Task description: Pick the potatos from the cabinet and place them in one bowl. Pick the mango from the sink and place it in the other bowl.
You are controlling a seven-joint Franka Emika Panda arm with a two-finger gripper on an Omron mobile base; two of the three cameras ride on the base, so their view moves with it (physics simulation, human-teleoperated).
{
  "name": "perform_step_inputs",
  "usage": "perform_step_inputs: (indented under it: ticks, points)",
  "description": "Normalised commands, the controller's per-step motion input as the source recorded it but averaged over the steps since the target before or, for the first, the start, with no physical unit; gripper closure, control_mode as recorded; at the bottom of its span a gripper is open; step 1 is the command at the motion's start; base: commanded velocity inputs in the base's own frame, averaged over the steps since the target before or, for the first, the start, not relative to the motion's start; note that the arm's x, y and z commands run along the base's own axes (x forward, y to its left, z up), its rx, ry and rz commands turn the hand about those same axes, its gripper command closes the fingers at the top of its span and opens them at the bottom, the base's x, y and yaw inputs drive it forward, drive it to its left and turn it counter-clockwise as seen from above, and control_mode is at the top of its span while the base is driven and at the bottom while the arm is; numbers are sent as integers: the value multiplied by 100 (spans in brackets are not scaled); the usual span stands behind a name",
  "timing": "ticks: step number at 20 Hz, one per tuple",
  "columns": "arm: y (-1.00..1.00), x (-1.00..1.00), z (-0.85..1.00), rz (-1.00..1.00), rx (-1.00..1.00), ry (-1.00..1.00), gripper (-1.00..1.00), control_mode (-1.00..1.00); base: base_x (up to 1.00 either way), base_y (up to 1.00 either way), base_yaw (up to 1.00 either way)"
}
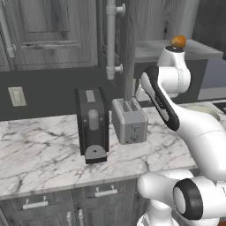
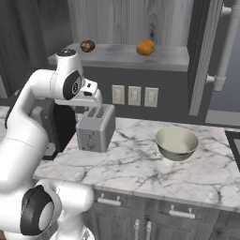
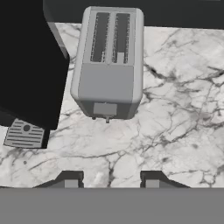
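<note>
The robot's gripper (image 3: 108,183) hangs above the marble counter (image 2: 140,164), its two dark fingertips apart with nothing between them, looking straight down on the silver toaster (image 3: 108,65) and the black coffee machine (image 1: 92,126) beside it. The potatoes lie elsewhere: an orange-brown potato (image 2: 146,48) and a darker brown potato (image 2: 87,46) sit on the pale shelf of the open cabinet (image 2: 136,56), above the counter's back edge and higher than the hand. From the gripper, the coming reach appears to run upward and toward the wall, with the darker potato the nearer of the two, close to the shelf's left end and almost directly over the arm's wrist. The orange one rests well apart from it, nearer the middle of the shelf. The cream bowl (image 2: 176,143) waits empty on the counter, right of the toaster and below the orange potato, so a lift from the shelf would likely end with a short drop down and to the right.
</note>
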Motion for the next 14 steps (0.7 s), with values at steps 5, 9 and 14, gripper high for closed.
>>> perform_step_inputs:
  ticks: [5,9,14]
  points:
    - [0,0,0,0,2,0,-100,-100,0,0,0]
    - [0,-1,3,0,0,0,-100,-100,0,0,0]
    - [0,-12,24,0,0,-6,-100,-100,0,0,0]
